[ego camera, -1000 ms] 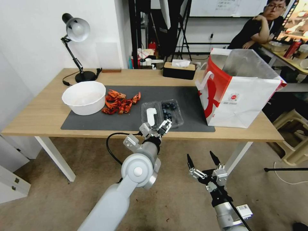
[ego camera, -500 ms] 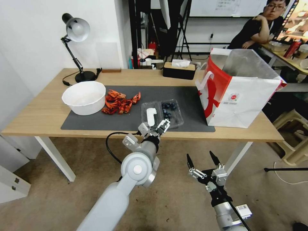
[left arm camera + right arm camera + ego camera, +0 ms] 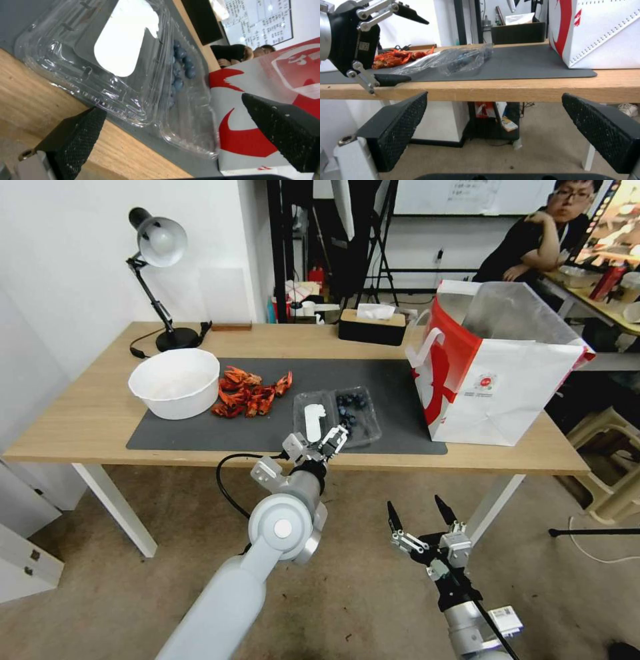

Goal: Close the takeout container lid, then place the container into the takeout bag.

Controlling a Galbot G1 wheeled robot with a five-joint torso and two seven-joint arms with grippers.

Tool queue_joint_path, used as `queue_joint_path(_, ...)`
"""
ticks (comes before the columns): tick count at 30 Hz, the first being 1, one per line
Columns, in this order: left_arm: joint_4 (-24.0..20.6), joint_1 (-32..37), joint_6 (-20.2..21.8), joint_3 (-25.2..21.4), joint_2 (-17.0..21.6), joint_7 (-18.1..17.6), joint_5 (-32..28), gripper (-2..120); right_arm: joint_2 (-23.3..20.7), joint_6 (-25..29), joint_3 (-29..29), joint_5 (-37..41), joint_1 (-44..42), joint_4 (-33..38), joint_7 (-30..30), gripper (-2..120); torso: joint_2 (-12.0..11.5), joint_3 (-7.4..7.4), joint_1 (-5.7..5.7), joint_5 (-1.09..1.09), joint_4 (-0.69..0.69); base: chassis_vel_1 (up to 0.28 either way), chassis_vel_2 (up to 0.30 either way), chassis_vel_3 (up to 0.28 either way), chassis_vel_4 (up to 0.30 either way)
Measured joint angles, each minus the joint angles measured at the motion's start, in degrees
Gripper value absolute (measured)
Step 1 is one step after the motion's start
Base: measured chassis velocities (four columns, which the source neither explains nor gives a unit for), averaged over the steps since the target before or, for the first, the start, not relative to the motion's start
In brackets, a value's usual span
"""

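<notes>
While the right hand (image 3: 421, 520) hangs spread below the tabletop (image 3: 80, 427), the left hand (image 3: 320, 441) hovers agape at the near edge of the takeout container (image 3: 337, 417). Its lid (image 3: 100, 50) lies flat open, sticker up; the left wrist view shows berries beside it. Beyond stands the takeout bag (image 3: 507, 380).

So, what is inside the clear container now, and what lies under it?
Inside the open container, dark blue berries sit in the half nearer the bag; the lid half holds nothing, just its white sticker. Under it is a grey mat. How deep the berries are stacked is unclear.
</notes>
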Motion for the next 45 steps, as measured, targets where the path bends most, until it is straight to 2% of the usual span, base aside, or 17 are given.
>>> queue_joint_path(10, -0.4, 0.8, -1.3, -0.4, 0.1, 2.9, 0.1, 100, 0.3, 0.2, -0.3, -0.5, -0.2, -0.1, 0.0, 100, 0.0, 0.0, 0.0, 0.0, 0.0, 0.0, 0.0, 0.0, 0.0)
queue_joint_path(19, -0.3, 1.3, -3.0, -0.1, 0.7, 8.5, 2.5, 100, 0.5, 0.3, -0.5, -1.0, -0.5, -0.1, 0.0, 100, 0.0, 0.0, 0.0, 0.0, 0.0, 0.0, 0.0, 0.0, 0.0)
queue_joint_path(24, -0.2, 1.0, -3.2, -0.1, 0.8, 10.4, 3.4, 100, 0.6, 0.3, -0.5, -1.2, -0.6, 0.0, 0.0, 100, 0.0, 0.0, 0.0, 0.0, 0.0, 0.0, 0.0, 0.0, 0.0)
queue_joint_path(27, 0.3, 0.8, -4.0, 0.7, 1.7, 13.5, 7.5, 100, 0.8, 0.5, -0.5, -1.4, -0.7, 0.0, 0.0, 100, 0.0, 0.0, 0.0, 0.0, 0.0, 0.0, 0.0, 0.0, 0.0)
queue_joint_path(30, 0.3, 0.7, -4.1, 1.2, 2.5, 15.4, 9.0, 100, 0.9, 0.6, -0.6, -1.6, -0.7, 0.0, 0.0, 100, 0.0, 0.0, 0.0, 0.0, 0.0, 0.0, 0.0, 0.0, 0.0)
queue_joint_path(45, 2.3, -1.8, -4.6, 2.0, 3.7, 23.1, 10.5, 100, 1.0, 0.7, -0.5, -1.9, -1.0, 0.1, 0.1, 100, 0.0, 0.0, 0.0, 0.0, 0.0, 0.0, 0.0, 0.0, 0.0)
